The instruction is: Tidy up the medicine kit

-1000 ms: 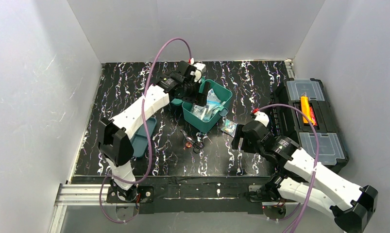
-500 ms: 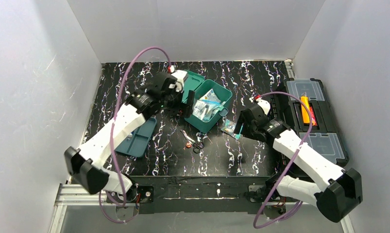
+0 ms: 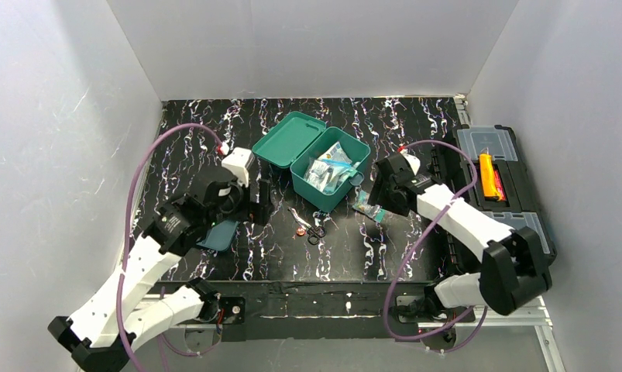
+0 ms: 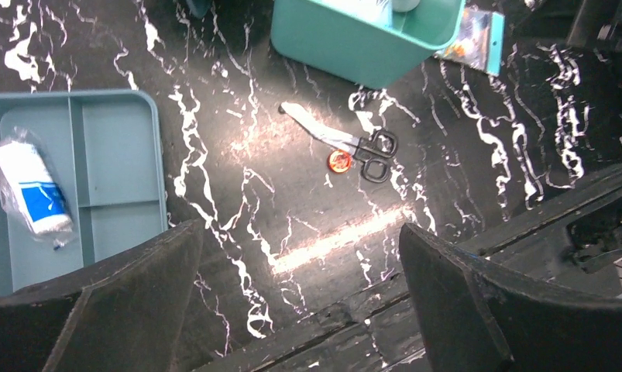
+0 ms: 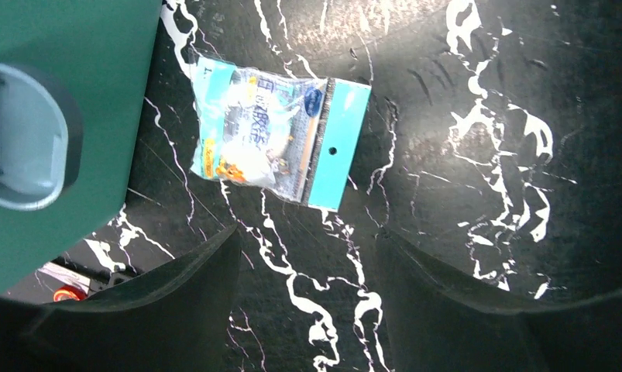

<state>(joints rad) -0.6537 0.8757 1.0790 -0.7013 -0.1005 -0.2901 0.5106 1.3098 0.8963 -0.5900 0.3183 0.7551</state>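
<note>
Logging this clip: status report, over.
Left pincer open, empty. Right pincer open, facing packet beside medicine kit. Kit open, partly filled. Scissors loose outside it.

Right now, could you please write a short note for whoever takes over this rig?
Left hand open, empty, above the table between inner tray and scissors.
Right hand open, empty, over the small packet beside the medicine kit.
Kit open, packets inside; tray out on the table, a wrapped roll in it.
To do: packet, scissors and tray into the kit, then close it.
</note>
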